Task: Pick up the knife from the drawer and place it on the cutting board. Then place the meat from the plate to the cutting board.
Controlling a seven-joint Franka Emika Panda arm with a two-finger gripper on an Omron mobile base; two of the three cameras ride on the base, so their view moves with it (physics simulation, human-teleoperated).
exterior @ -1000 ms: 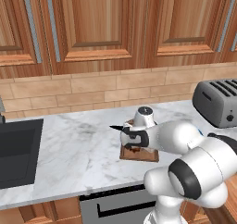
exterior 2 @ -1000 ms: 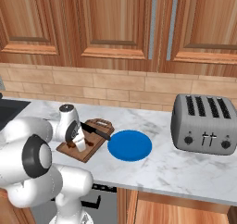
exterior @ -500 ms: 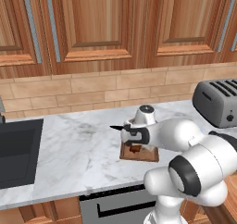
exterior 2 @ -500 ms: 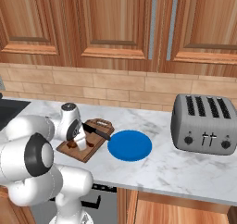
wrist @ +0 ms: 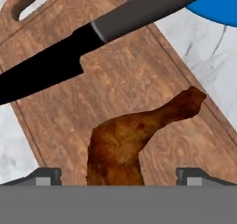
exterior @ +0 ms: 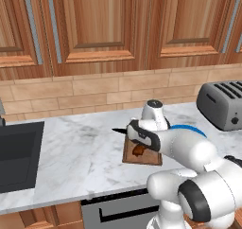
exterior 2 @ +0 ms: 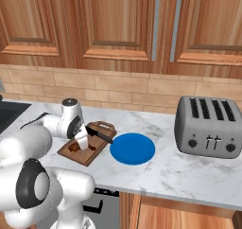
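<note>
Your tool [wrist: 118, 174] open, tips straddling meat [wrist: 134, 140] at hand view bottom, nothing gripped. Meat lies on cutting board [wrist: 115, 84], bone end toward right; knife [wrist: 92, 38] crosses board's upper part. Retreat straight off.

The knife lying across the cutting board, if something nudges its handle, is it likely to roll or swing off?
The knife looks flat and stiff, so it probably slides or pivots rather than rolls. It lies crosswise, with both ends reaching past the cutting board rim, so a nudge may well swing it. The smooth handle looks somewhat slippery.
</note>
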